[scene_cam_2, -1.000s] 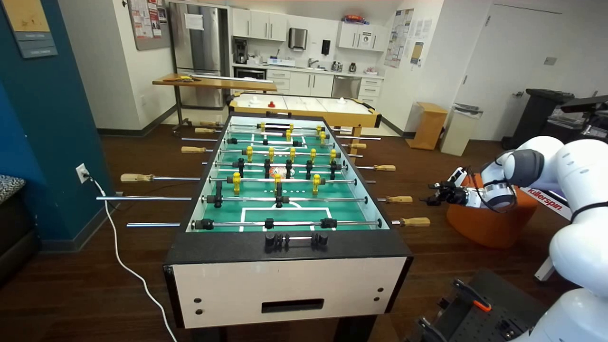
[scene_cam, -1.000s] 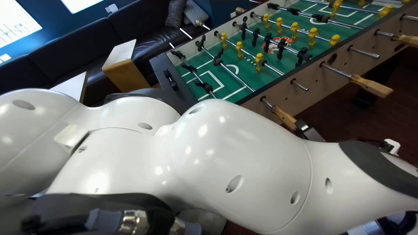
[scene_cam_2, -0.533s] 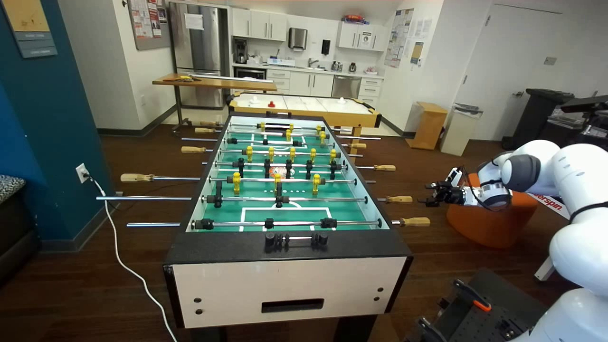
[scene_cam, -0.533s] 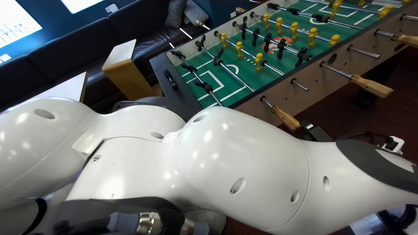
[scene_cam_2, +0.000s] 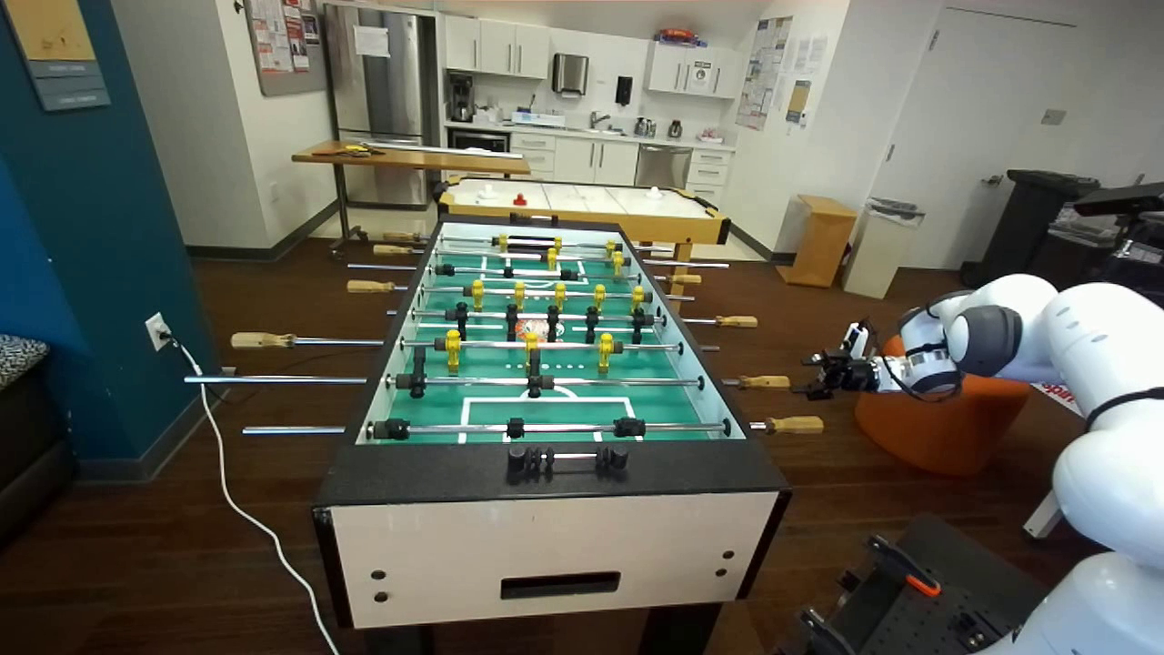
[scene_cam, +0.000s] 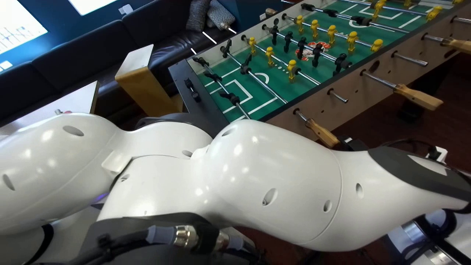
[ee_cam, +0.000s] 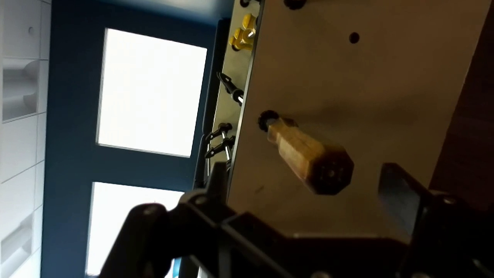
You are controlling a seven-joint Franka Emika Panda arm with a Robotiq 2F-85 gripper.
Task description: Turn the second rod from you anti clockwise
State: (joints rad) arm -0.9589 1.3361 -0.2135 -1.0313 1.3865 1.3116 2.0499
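Second rod's wooden handle just ahead of the gripper, in line with its wide-apart jaws

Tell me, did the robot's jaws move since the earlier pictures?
Yes. In an exterior view, the jaws have moved toward the foosball table, narrowing the gap to its second-nearest wooden handle, which has stayed put.

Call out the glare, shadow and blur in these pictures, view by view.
Wrist view: bright panels on the blue wall burn out to white, the gripper is dark and soft-edged up close, the wooden handle has a shadowed end face. In an exterior view, glossy highlights spot the white arm; in an exterior view, the foosball table looks evenly lit and fairly sharp.
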